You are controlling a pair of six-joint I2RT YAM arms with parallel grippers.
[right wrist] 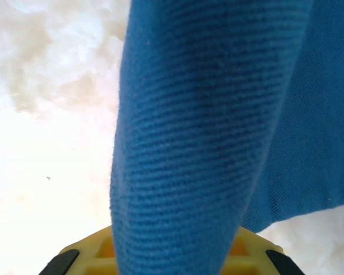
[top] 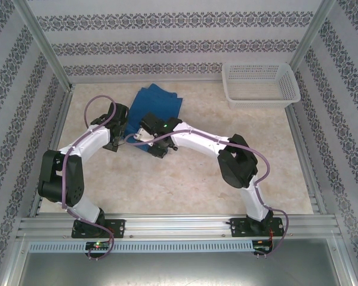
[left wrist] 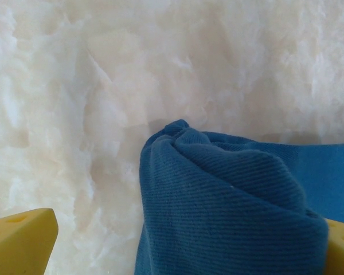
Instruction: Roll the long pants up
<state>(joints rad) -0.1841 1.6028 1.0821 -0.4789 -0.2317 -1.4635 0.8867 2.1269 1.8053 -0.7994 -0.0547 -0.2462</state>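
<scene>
**While Two Arms Lean In, the Blue Pants Sit Partly Rolled**

Where the two arms meet, the long pants (top: 155,110) lie on the pale surface (top: 197,179), toward the far left part of it. They are plain blue and folded into a thick bundle. Their near edge is curled into a soft roll.

The left end effector (top: 114,142) is at the left end of that roll. In the left wrist view, its yellow fingers (left wrist: 20,235) are spread wide. The end of the roll (left wrist: 229,217) sits between them. It bumps the finger on the right of that view, and the other finger is well away from the cloth, so this end effector is let go, not squeezing.

The right end effector (top: 155,148) is raised off the table at the near edge of the pants. In the right wrist view, the blue roll (right wrist: 200,143) lies right over it and hides most of it. It is squeezing the cloth.

A white basket (top: 259,101) stands at the far right corner, well away from the pants.
</scene>
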